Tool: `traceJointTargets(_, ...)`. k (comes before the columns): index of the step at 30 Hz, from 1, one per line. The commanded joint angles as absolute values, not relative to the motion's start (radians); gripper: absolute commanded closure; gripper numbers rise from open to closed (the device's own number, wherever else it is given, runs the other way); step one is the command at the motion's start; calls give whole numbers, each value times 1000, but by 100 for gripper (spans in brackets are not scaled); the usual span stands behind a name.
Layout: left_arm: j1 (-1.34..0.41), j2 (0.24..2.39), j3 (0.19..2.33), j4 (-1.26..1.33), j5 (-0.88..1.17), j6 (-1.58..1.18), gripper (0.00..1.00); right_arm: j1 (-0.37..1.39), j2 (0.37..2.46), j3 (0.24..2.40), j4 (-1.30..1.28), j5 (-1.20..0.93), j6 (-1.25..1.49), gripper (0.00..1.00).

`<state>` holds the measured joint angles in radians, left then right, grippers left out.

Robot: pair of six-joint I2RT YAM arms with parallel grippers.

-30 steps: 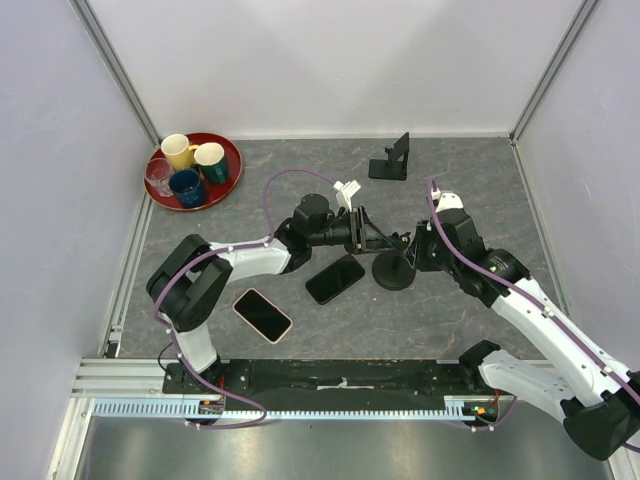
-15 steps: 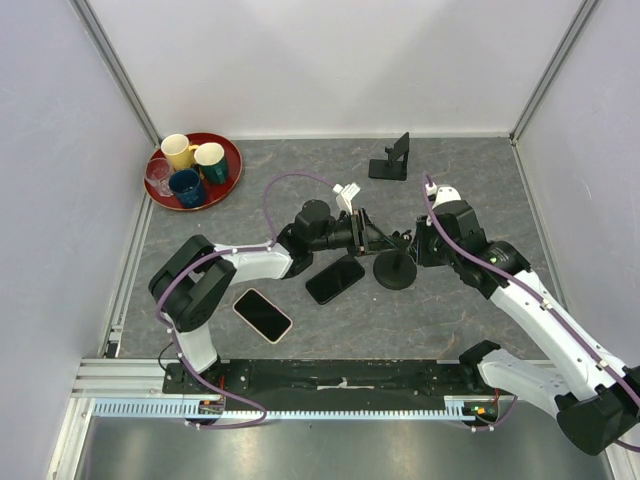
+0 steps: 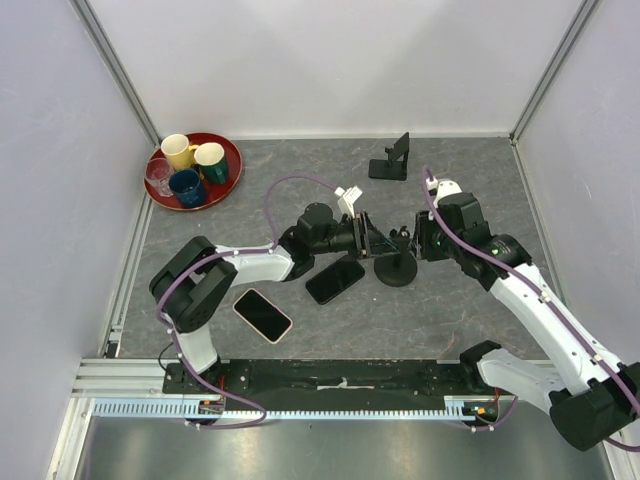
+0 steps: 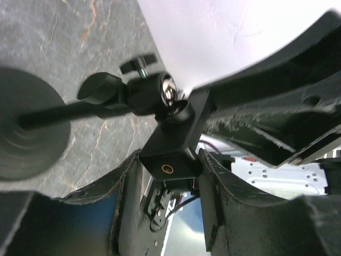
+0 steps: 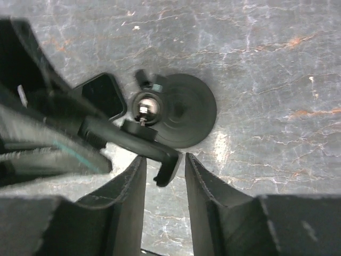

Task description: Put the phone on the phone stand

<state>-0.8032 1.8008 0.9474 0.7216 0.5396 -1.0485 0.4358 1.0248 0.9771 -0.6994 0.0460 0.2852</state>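
Note:
The phone stand (image 3: 391, 160), small and matte black with an angled back plate, stands at the back of the table, apart from both arms. A black phone (image 3: 335, 279) lies flat below my left arm. A second phone with a pale rim (image 3: 262, 315) lies nearer the front left. My left gripper (image 3: 371, 240) (image 4: 169, 178) is shut on the clamp block (image 4: 169, 160) of a round-base ball-joint holder (image 3: 395, 270). My right gripper (image 3: 411, 246) (image 5: 165, 166) is open, its fingers on either side of that holder's clamp arm tip (image 5: 169, 166).
A red tray (image 3: 226, 183) with several cups sits at the back left. The holder's round base (image 5: 187, 109) rests on the grey mat between both grippers. White walls close in the back and sides.
My right wrist has moved slightly toward the back. My left gripper has edged a little to the right with the holder's clamp. Both phones and the phone stand have not moved.

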Motion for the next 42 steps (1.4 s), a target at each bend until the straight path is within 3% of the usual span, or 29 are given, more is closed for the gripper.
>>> traceJointTargets(1,-851,1744,911,454,604,-944,66,385,1051,1006,-685,224,268,54)
traceJointTargets(2,-850,1729,922,439,604,-925,58,382,1043,1014,-696,215,270,45)
traceJointTargets(4,-851,1680,925,404,612,-908,30,383,1029,1022,-728,201,273,38)
traceJointTargets(6,-847,1645,923,367,626,-881,13,383,1017,1034,-745,181,278,27)
traceJointTargets(8,-845,1582,907,338,630,-841,12,382,999,1051,-772,173,278,14)
traceJointTargets(11,-836,1473,870,256,618,-767,10,383,977,1080,-802,163,276,6)
traceJointTargets(17,-827,1231,839,-35,439,-548,9,383,965,1117,-828,98,271,2)
traceJointTargets(22,-812,1175,859,-224,304,-460,6,385,942,1075,-746,40,328,3)
traceJointTargets(25,-805,1181,842,-140,423,-593,6,383,910,1023,-625,3,385,4)
traceJointTargets(27,-807,1219,792,97,558,-708,4,379,907,1000,-521,-46,431,4)
traceJointTargets(31,-828,1363,732,507,621,-1027,3,251,977,961,-428,-211,479,2)
traceJointTargets(36,-923,1500,825,589,453,-1081,4,46,991,806,-162,-627,659,2)
traceJointTargets(42,-957,1617,874,690,264,-1152,3,-24,980,680,-20,-706,773,2)
